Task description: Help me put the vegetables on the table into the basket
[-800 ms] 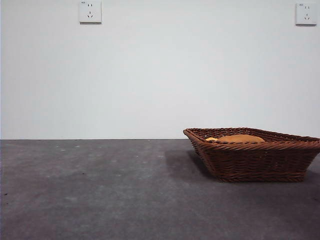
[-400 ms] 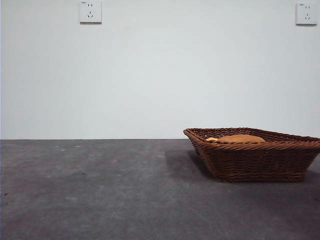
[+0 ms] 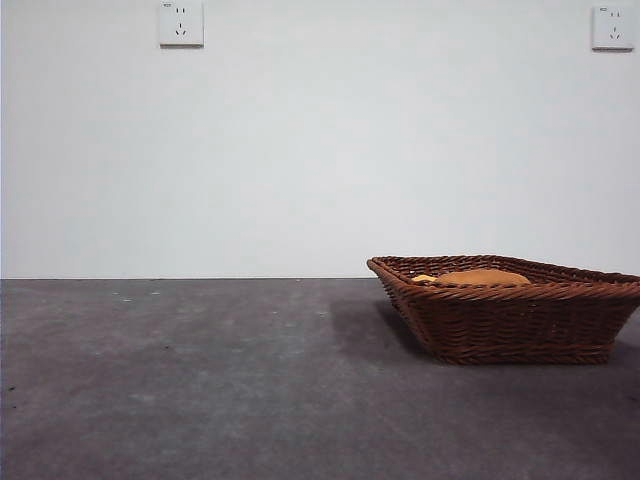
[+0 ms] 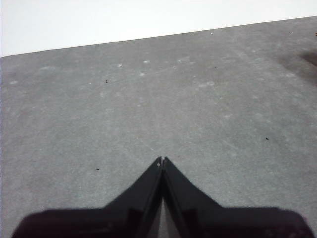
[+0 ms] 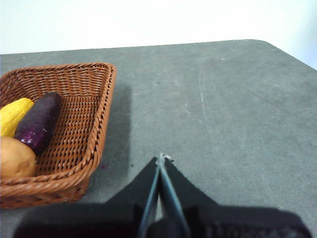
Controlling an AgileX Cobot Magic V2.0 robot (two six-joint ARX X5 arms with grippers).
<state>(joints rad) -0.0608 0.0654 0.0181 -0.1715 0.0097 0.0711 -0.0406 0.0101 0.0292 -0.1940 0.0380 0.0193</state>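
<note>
Grippers both clenched on nothing: right gripper (image 5: 161,157) hangs over bare table (image 5: 237,109) near the basket (image 5: 101,124), left gripper (image 4: 162,159) over open table well away from it. Basket holds all three: eggplant (image 5: 38,122) between corn cob (image 5: 13,115) and potato (image 5: 15,157), touching both. Front view shows only the potato (image 3: 482,277) and corn above the rim.

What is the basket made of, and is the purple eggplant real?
The basket looks like brown woven wicker: you can see crossing strands and a braided rim. The eggplant is smooth and glossy with bright highlights, so it may be plastic, but the pictures can't settle that.
</note>
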